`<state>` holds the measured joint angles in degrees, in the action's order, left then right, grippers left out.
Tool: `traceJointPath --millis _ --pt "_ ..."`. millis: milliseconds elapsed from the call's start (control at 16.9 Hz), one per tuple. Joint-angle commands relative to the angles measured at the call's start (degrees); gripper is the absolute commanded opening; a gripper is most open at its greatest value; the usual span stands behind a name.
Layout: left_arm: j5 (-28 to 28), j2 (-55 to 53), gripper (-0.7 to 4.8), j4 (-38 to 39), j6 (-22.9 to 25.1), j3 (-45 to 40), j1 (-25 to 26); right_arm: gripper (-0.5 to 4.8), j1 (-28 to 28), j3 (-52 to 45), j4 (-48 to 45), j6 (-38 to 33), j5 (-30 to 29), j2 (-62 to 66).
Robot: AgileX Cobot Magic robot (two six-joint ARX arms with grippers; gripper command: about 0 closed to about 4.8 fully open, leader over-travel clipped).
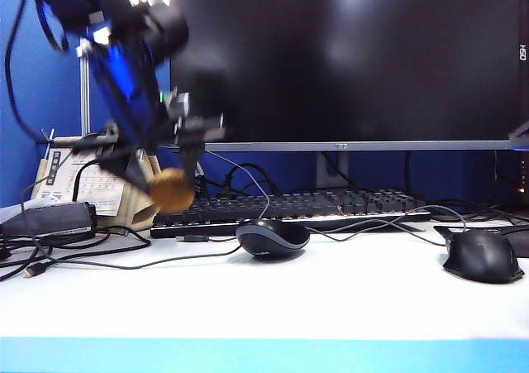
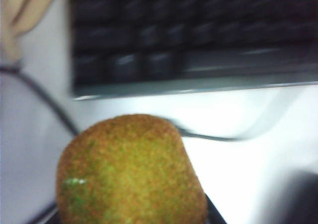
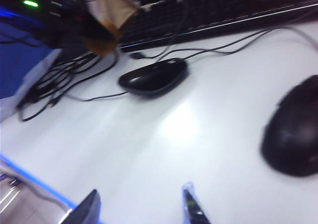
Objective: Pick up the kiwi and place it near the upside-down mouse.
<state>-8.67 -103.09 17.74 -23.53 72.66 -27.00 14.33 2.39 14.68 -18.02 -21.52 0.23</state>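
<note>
My left gripper (image 1: 172, 189) clamps the kiwi (image 1: 172, 190) at left-centre, above the table; the upside-down mouse (image 1: 272, 236) lies lower right of it. My right gripper (image 3: 141, 204) gapes empty.

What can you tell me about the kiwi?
The kiwi is a brown, fuzzy, egg-shaped fruit, yellowish-green where light hits it in the left wrist view. It looks whole. The left gripper is shut on it, holding it up off the white table, in front of the keyboard and left of the upside-down mouse.
</note>
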Motion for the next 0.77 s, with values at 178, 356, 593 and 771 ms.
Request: traceJointPath --millis 178,356,593,771 --pt "2.6 7.0 -0.05 6.0 14.5 0.0 -8.2 2.11 0.1 -0.1 -6.4 0.1 1.0 -0.1" --pt "5.1 8.9 -0.05 7.8 16.5 0.0 -16.1 2.11 0.1 -0.1 -6.3 0.1 0.8 -0.1" --pt "1.5 8.9 -0.05 17.7 25.1 -0.5 -23.7 2.11 0.1 -0.1 -5.7 0.0 -1.4 -0.1" --pt "4.0 8.9 -0.05 17.7 25.4 -2.4 -23.5 2.11 0.1 -0.1 -4.7 0.0 -1.4 -0.1"
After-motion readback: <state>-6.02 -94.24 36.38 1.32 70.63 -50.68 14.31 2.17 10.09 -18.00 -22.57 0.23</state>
